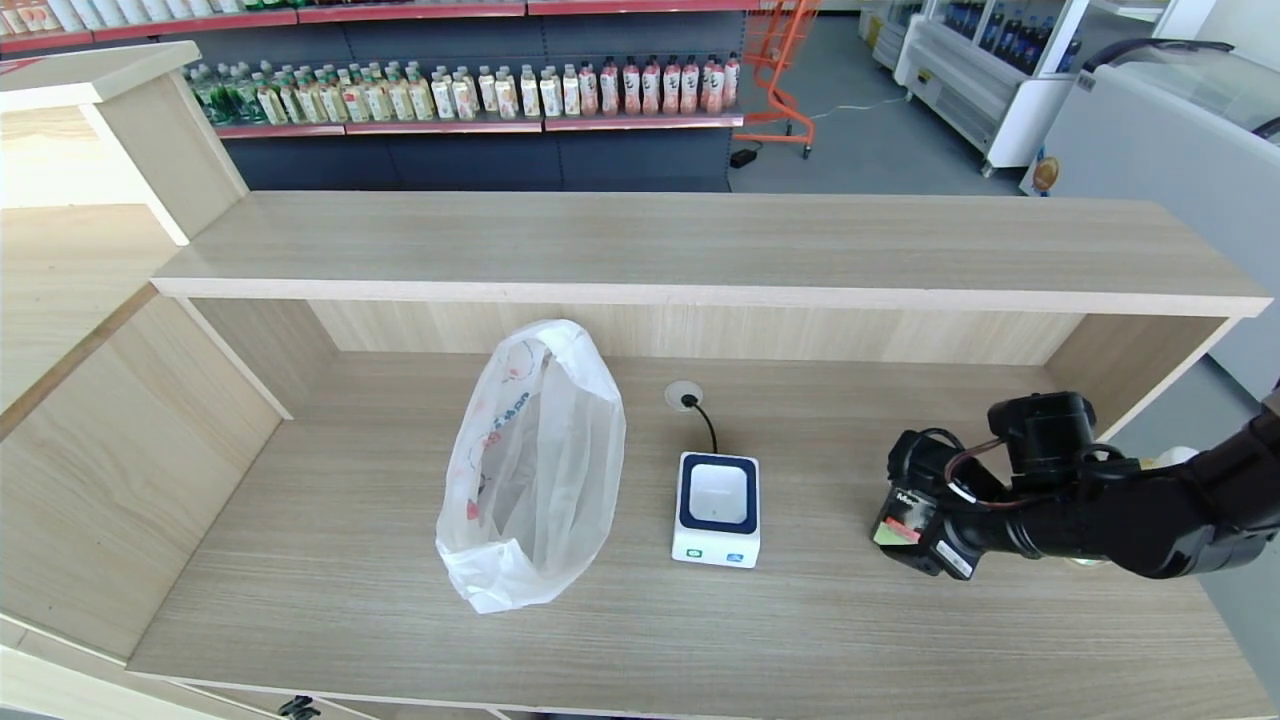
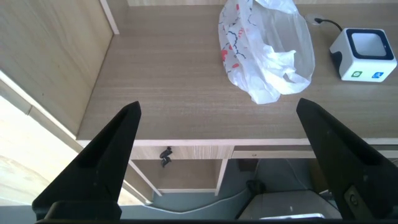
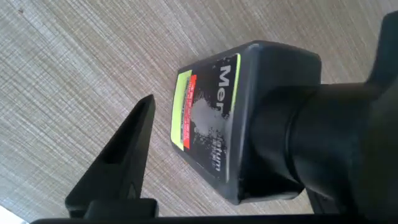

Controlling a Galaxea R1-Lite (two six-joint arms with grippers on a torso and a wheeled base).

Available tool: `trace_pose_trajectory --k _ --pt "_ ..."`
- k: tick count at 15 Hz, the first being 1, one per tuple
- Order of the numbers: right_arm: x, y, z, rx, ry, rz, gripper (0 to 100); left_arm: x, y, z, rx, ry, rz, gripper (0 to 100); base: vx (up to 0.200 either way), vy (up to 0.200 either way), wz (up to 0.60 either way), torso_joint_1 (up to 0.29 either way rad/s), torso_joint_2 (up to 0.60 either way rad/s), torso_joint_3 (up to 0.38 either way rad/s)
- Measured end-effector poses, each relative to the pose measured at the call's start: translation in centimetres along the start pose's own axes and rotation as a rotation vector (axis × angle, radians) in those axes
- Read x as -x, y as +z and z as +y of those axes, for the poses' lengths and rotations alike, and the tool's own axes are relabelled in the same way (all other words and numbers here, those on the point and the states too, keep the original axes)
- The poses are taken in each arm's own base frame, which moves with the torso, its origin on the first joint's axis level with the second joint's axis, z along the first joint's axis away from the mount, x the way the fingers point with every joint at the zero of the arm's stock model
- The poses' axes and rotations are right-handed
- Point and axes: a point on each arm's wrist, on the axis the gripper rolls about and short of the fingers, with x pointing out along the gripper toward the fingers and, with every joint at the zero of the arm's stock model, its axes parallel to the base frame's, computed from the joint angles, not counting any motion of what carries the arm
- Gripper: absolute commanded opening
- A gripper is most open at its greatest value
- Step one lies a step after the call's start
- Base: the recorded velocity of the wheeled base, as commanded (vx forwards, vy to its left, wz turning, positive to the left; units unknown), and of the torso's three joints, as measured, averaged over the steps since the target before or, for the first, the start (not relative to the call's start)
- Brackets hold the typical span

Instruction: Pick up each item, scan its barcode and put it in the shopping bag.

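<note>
Head view, right gripper [image 1: 912, 535] open around black item [image 3: 211, 118], left gripper [image 2: 217, 149] wide, shopping bag [image 1: 535, 470] beside scanner [image 1: 716, 508].

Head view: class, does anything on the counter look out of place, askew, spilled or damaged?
The shopping bag stands upright on the counter, to the left of the scanner, with its mouth open upward. Nothing looks spilled or damaged, and the scanner sits square.

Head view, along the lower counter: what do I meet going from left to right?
shopping bag → scanner → dark container with a green and red label
</note>
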Motion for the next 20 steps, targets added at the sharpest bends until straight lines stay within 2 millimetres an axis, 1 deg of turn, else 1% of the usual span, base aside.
trace_pose_trajectory --k 4,6,7,8,9,11,12,13,14,15,16,17,19,20 --pt "-0.1 0.6 0.3 -0.024 -0.001 -0.023 0 0.0 0.0 0.0 0.0 0.0 0.0 100 0.0 0.0 0.0 0.0 0.0 0.0" --pt "0.3 1.0 0.2 -0.041 -0.021 -0.049 0 0.0 0.0 0.0 0.0 0.0 0.0 100 0.0 0.0 0.0 0.0 0.0 0.0" --pt "0.9 1.3 0.0 -0.052 -0.036 -0.065 0 0.0 0.0 0.0 0.0 0.0 0.0 100 0.0 0.0 0.0 0.0 0.0 0.0" --pt "1.9 1.6 -0.3 -0.069 -0.059 -0.086 0 0.0 0.0 0.0 0.0 0.0 0.0 100 0.0 0.0 0.0 0.0 0.0 0.0" --pt "3.5 1.8 -0.7 -0.086 -0.092 -0.106 0 0.0 0.0 0.0 0.0 0.0 0.0 100 0.0 0.0 0.0 0.0 0.0 0.0" --pt "7.6 1.2 -1.3 -0.103 -0.182 -0.14 0 0.0 0.0 0.0 0.0 0.0 0.001 100 0.0 0.0 0.0 0.0 0.0 0.0" --pt "9.8 0.6 -1.3 -0.086 -0.237 -0.153 0 0.0 0.0 0.0 0.0 0.0 0.0 100 0.0 0.0 0.0 0.0 0.0 0.0" --pt "12.2 -0.2 -0.7 -0.031 -0.302 -0.172 0 0.0 0.0 0.0 0.0 0.0 0.0 100 0.0 0.0 0.0 0.0 0.0 0.0" --pt "14.2 -0.9 0.1 0.057 -0.364 -0.188 0 0.0 0.0 0.0 0.0 0.0 0.0 100 0.0 0.0 0.0 0.0 0.0 0.0" --pt "15.8 -1.5 1.0 0.203 -0.41 -0.2 0 0.0 0.0 0.0 0.0 0.0 0.0 100 0.0 0.0 0.0 0.0 0.0 0.0" --pt "17.1 -1.7 1.6 0.392 -0.447 -0.229 0 0.0 0.0 0.0 0.0 0.0 0.0 100 0.0 0.0 0.0 0.0 0.0 0.0" --pt "18.3 -1.4 1.8 0.587 -0.477 -0.312 0 0.0 0.0 0.0 0.0 0.0 0.0 100 0.0 0.0 0.0 0.0 0.0 0.0" --pt "19.8 -0.7 2.4 1.041 -0.536 -0.505 0 0.0 0.0 0.0 0.0 0.0 0.0 100 0.0 0.0 0.0 0.0 0.0 0.0" --pt "20.1 -0.5 2.7 1.245 -0.563 -0.59 0 0.0 0.0 0.0 0.0 0.0 0.0 100 0.0 0.0 0.0 0.0 0.0 0.0"
